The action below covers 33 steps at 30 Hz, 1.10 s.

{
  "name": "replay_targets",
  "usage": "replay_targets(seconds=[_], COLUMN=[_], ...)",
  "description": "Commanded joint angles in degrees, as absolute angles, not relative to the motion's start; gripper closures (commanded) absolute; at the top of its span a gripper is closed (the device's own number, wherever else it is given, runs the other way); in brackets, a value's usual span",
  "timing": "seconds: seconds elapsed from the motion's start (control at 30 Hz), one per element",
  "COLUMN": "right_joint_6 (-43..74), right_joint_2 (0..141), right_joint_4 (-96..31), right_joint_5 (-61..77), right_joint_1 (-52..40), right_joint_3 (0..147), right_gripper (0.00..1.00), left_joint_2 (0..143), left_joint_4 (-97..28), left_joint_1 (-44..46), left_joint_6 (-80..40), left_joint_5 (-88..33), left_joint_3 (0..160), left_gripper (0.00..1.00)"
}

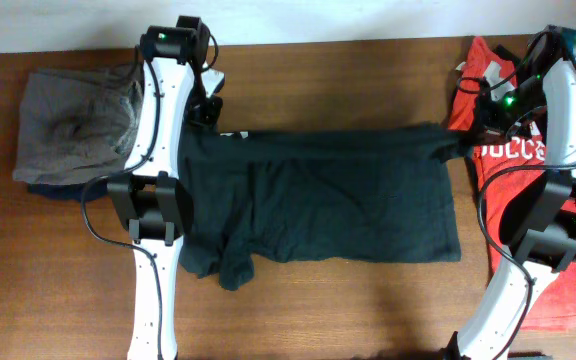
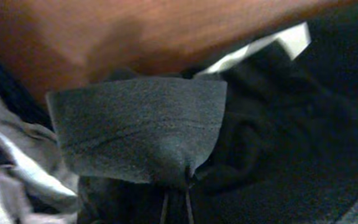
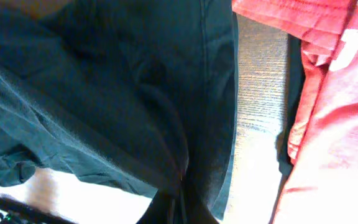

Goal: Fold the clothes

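Left claw [image 1: 211, 118] is closed on a bunched fold at one far corner of the black knit T-shirt [image 1: 318, 200]. The right claw [image 1: 468, 135] is clamped on the opposite far corner, tenting it. Between them the shirt lies as a rough rectangle, matte and softly creased, with its near-left edge rumpled. It rests on a smooth brown wooden counter [image 1: 368, 310] with a pale wall [image 1: 318, 15] behind. A crumpled grey garment [image 1: 73, 125] sits at the left, partly under the arm. On the right, the red T-shirt [image 1: 483, 60] has white letters, half covered. In both wrist views cloth hides the fingertips.
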<state>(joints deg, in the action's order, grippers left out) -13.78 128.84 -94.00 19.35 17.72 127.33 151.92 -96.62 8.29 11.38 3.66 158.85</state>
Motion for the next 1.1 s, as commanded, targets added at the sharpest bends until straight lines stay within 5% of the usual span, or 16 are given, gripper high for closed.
replay_targets(seconds=[0.0,0.07,0.2,0.27,0.6,0.8,1.07], right_joint_6=[-14.39,-14.37,-14.37,-14.37,-14.13,-13.67,-10.02], right_joint_2=[126.78,126.78,126.78,126.78,126.67,126.65,116.99], right_joint_4=[-92.9,-91.9,-90.43,-89.84,-90.96,-97.36,-97.36], right_joint_5=[18.63,18.63,18.63,18.61,19.77,20.34,20.32], right_joint_1=[18.39,18.39,18.39,18.39,18.39,18.39,18.39], right_joint_3=[124.9,123.96,123.74,123.74,128.22,141.43,145.69], right_gripper=[0.96,0.91,0.57,0.5,0.5,0.5,0.5], left_joint_2=[148.68,148.68,148.68,148.4,143.44,137.29,128.64], left_joint_4=[-96.73,-96.73,-96.73,-96.71,-96.31,-95.55,-95.9], left_joint_1=[8.1,8.1,8.1,8.1,8.1,8.1,8.1], left_joint_6=[12.73,12.99,13.43,13.43,13.43,13.41,13.3], left_joint_5=[3.55,4.21,4.36,4.56,4.56,4.54,4.32], left_joint_3=[154.69,152.86,152.03,152.05,158.56,166.3,170.15], left_gripper=[0.99,0.83,0.34,0.23,0.19,0.01,0.01])
